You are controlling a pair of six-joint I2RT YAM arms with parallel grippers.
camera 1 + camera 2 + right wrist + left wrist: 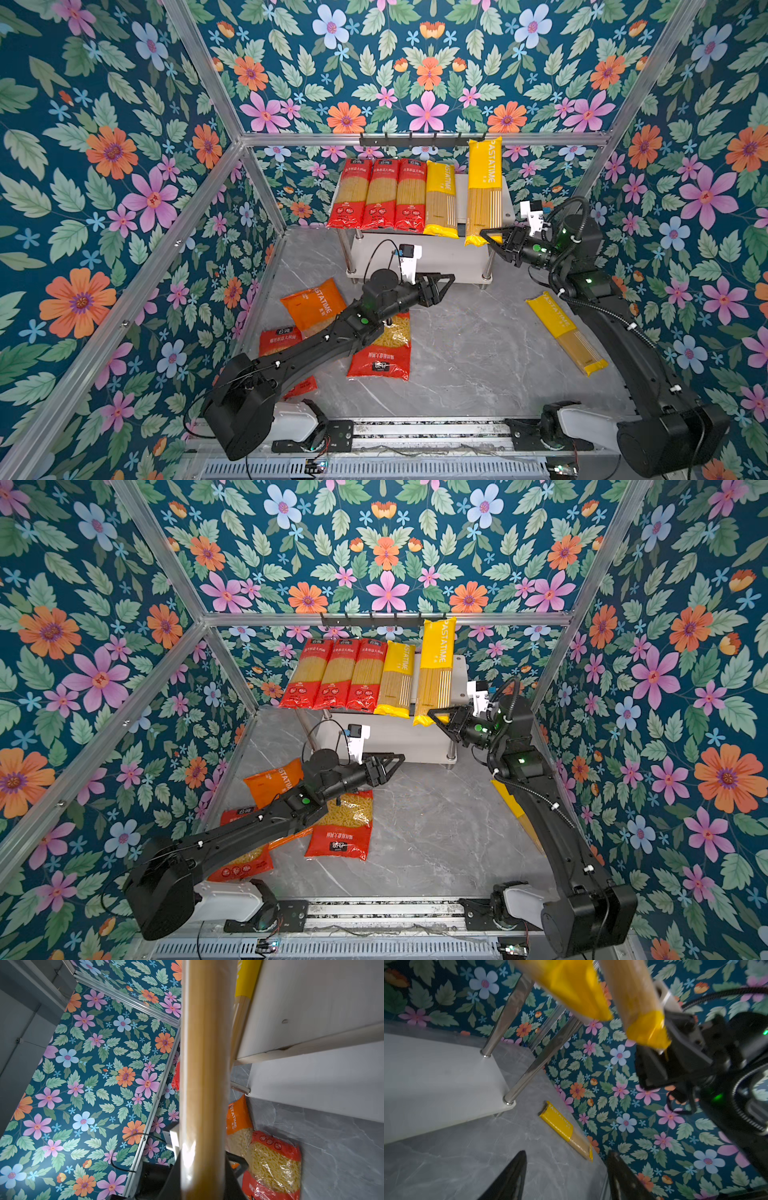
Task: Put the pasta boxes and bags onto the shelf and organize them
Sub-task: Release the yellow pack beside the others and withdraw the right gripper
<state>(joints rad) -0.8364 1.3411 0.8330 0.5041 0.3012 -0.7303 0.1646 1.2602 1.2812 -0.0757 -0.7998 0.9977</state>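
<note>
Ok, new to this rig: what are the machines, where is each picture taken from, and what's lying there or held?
Two robot arms on a grey table, each ending in a two-fingered gripper. The two wide pictures come from one overhead camera head; the other two from cameras on the wrists. The shelf carries three red spaghetti packs and one yellow pack. The right gripper is shut on the end of a second yellow pack, held over the top board. The left gripper is open and empty. On the table lie an orange bag, two red bags and a third yellow pack.
</note>
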